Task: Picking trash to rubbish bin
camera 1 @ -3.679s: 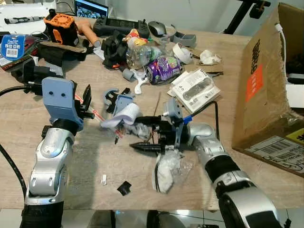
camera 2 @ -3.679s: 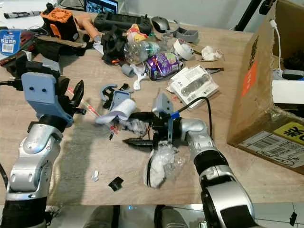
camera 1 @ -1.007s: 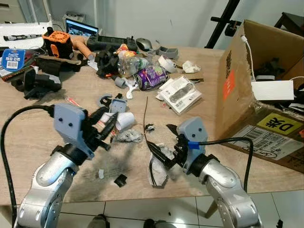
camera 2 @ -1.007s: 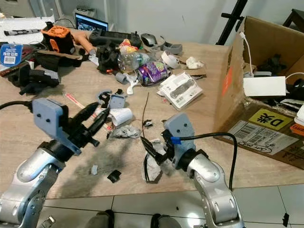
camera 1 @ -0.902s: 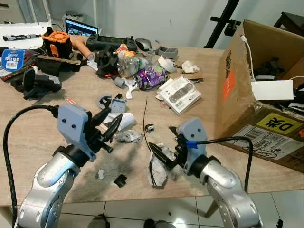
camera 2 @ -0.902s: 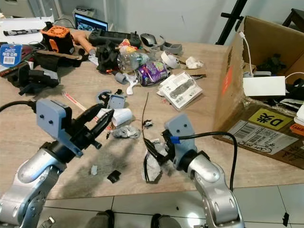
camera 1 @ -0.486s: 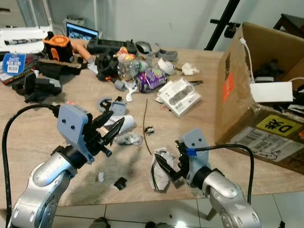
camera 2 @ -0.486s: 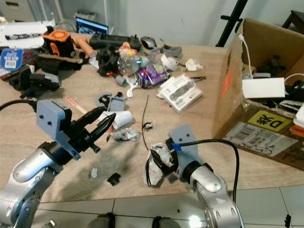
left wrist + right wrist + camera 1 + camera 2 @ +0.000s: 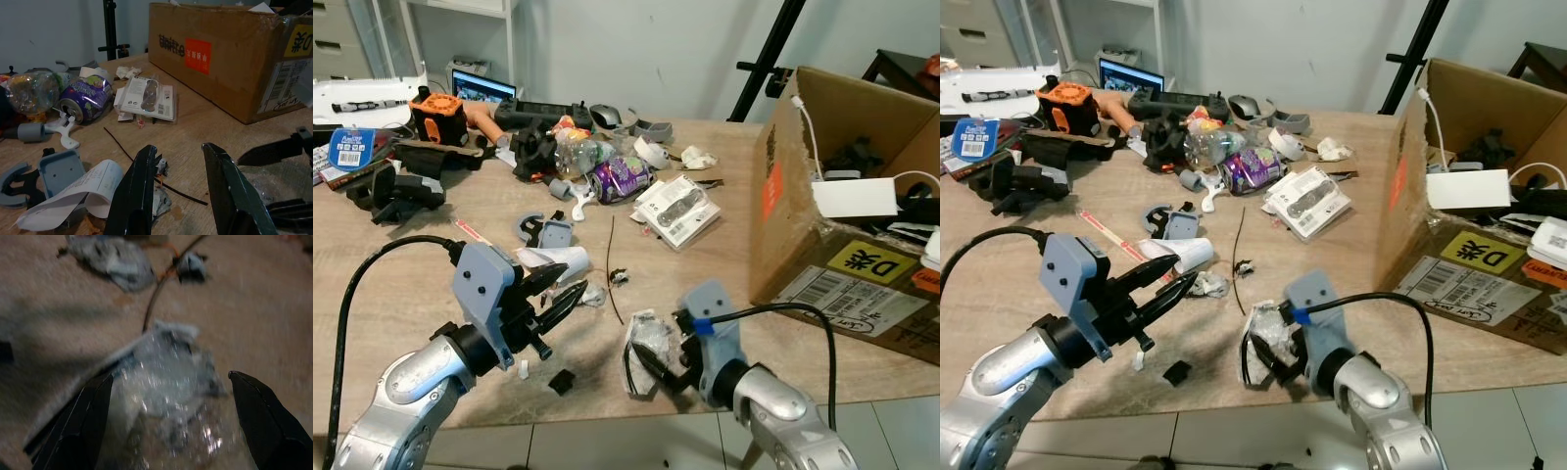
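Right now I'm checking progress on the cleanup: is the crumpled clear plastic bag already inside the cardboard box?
No, the plastic bag lies on the table by the right tool, outside the cardboard box.

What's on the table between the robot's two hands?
In the left eye view, between the left gripper and the right gripper there is bare wooden table. A thin black strip and a small dark scrap lie just behind that gap.
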